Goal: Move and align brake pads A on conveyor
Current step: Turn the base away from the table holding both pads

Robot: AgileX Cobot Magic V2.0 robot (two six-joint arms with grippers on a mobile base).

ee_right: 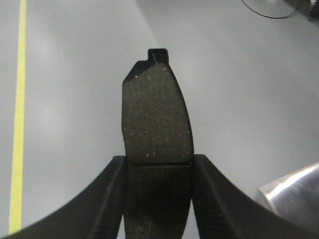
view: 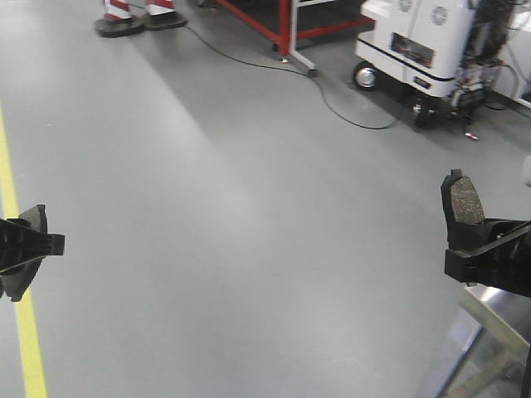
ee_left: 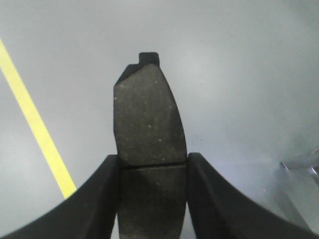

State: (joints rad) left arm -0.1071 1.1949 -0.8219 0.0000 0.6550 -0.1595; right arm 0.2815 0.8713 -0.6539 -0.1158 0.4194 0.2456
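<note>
The left claw (ee_left: pixel 153 167) gripped one brake pad (ee_left: pixel 149 114), the right claw (ee_right: pixel 158 164) a second brake pad (ee_right: pixel 157 109), both aloft over the grey floor (view: pixel 249 249). Mid-carry, I judged; next meant reaching the unseen belt and lining them up.

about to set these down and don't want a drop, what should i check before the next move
1. left gripper shut on left pad: ok
2. right gripper shut on right pad: ok
3. both pads straight between the fingers: ok
4. conveyor in view: not ok, only floor below
5. right arm's gap to steel table: cannot tell
</note>
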